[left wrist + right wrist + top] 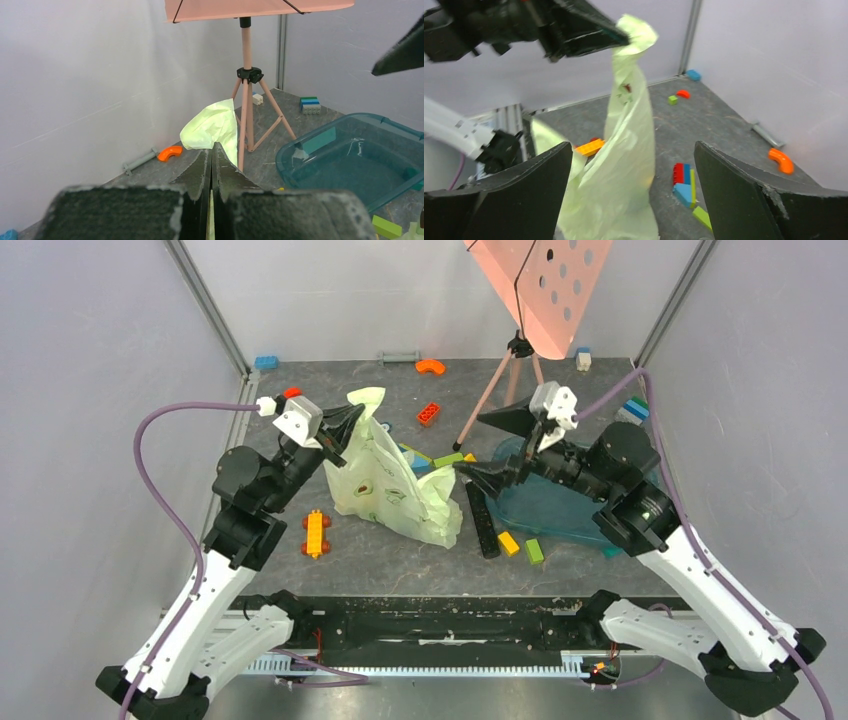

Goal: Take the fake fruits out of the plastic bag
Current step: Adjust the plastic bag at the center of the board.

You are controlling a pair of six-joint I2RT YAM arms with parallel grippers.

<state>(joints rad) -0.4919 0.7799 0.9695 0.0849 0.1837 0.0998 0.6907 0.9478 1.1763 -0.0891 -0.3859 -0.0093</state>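
Observation:
The pale-green plastic bag [392, 488] stands on the table and is pulled up at its far-left corner. My left gripper [350, 426] is shut on that top corner; in the left wrist view a strip of film shows between the closed jaws [212, 147], with the bag's tip [212, 125] above them. My right gripper [470, 443] is open just right of the bag. In the right wrist view the bag [624, 165] hangs between the open fingers [744, 195]. No fake fruit shows clearly, only faint dark shapes [363, 488] through the film.
A teal tray [560, 510] lies under the right arm. A pink tripod stand [500, 380] rises behind the bag. Loose bricks lie around: an orange-yellow one [316, 533], a black bar [483, 520], a red one [428, 413] and an orange elbow [431, 366].

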